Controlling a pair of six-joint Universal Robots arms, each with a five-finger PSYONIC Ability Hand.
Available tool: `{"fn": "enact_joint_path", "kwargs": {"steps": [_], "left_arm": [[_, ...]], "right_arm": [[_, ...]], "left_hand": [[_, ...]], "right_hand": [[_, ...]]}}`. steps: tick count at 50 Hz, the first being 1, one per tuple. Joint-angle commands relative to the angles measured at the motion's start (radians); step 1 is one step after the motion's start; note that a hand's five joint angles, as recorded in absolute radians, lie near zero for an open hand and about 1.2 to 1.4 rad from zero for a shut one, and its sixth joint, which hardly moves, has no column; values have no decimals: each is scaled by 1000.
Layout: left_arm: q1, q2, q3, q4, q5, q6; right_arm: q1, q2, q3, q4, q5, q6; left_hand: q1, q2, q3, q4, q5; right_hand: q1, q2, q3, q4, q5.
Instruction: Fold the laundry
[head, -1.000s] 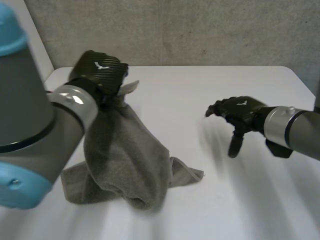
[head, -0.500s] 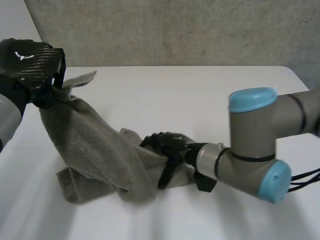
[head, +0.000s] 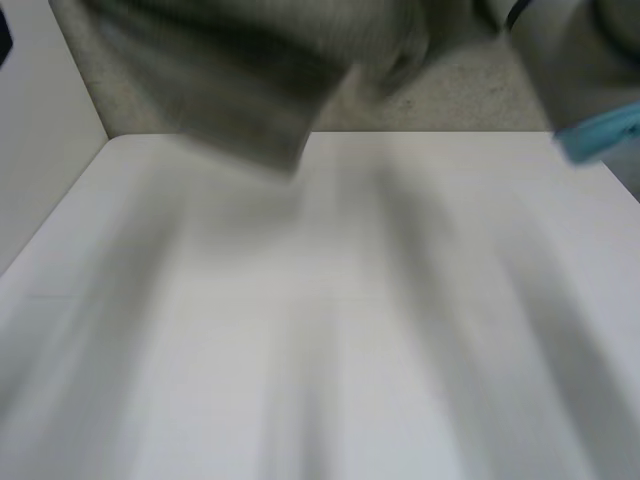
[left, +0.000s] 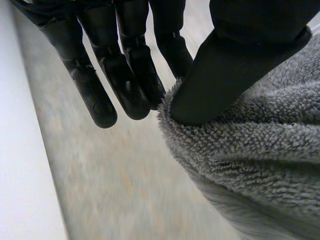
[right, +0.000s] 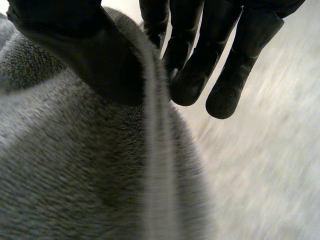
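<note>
Lifted towel (head: 240, 80) off white table (head: 320, 320); concrete wall (head: 455, 100) behind.

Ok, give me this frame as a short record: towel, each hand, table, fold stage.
towel: grey terry, held up off the table
left hand: thumb and fingers pinch the towel's edge
right hand: thumb and fingers pinch a hemmed edge of the towel
table: white, below the towel
fold stage: towel in the air between both hands, not laid flat; no fold to be seen
</note>
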Motion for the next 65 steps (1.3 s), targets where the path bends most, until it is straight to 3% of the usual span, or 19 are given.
{"fn": "enact_joint_path", "kwargs": {"steps": [1, 3, 8, 16, 28, 33, 35, 38, 50, 57, 65], "left_arm": [[-1, -64, 44, 106, -12, -184], [0, -71, 19, 106, -16, -193], [6, -121, -204, 126, -7, -199], [6, -270, -490, 210, 2, -190], [11, -307, -612, 222, 2, -187], [15, -232, -628, 209, 4, -185], [15, -195, -636, 206, 4, -185], [15, -178, -639, 206, 4, -185], [31, -65, -734, 206, 8, -185], [31, -22, -794, 207, 71, -185], [32, -12, -828, 212, 96, -185]], "right_arm": [[0, 7, 20, 171, -71, -40], [3, 48, 58, 304, -81, -108], [1, 89, 186, 418, -84, -263], [-19, 132, 478, 311, -93, -327], [-16, 185, 678, 260, -96, -334], [-22, 165, 714, 255, -94, -333], [-40, 125, 736, 255, -91, -331], [-81, 73, 753, 246, -88, -319], [-206, -59, 814, 235, -110, -248], [-328, -160, 923, 229, -202, -91], [-410, -160, 1021, 228, -266, -49]], "left_hand": [[238, 180, 180, 178, 215], [238, 180, 180, 178, 215], [238, 180, 180, 178, 215], [238, 180, 180, 178, 215], [238, 180, 180, 178, 215], [238, 180, 180, 178, 215], [238, 180, 180, 178, 215], [238, 180, 180, 178, 215], [238, 180, 180, 178, 215], [238, 180, 180, 178, 215], [238, 180, 180, 178, 215]], "right_hand": [[85, 55, 60, 63, 65], [85, 55, 60, 63, 65], [85, 55, 60, 63, 65], [85, 55, 60, 63, 65], [65, 36, 41, 43, 46], [-278, -308, -303, -300, -298], [-839, -869, -864, -861, -859], [-1023, -1053, -1048, -1046, -1043], [-1047, -1077, -1072, -1069, -1067], [-989, -1018, -1014, -1011, -1009], [-965, -995, -990, -987, -985]]}}
